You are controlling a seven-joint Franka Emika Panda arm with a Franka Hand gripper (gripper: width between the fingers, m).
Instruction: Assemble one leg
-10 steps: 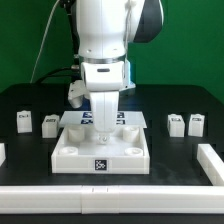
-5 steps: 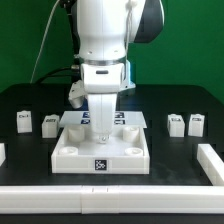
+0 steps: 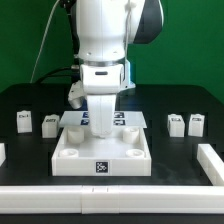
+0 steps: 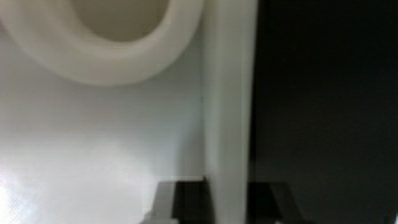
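Sitting loose on the black table (image 3: 160, 100), well apart from the gripper (image 3: 101, 128): one small leg (image 3: 48, 124).
Lying to the exterior view's left of the tray (image 3: 75, 165), beside one more like it, with two others lying to the right. Reaching down at the tray's back wall and pinching it between two dark fingers (image 4: 182, 203), just in front of the marker board (image 3: 135, 118).

No readable words or numbers; the tray (image 3: 70, 160) bears only a patterned tag (image 3: 101, 167).
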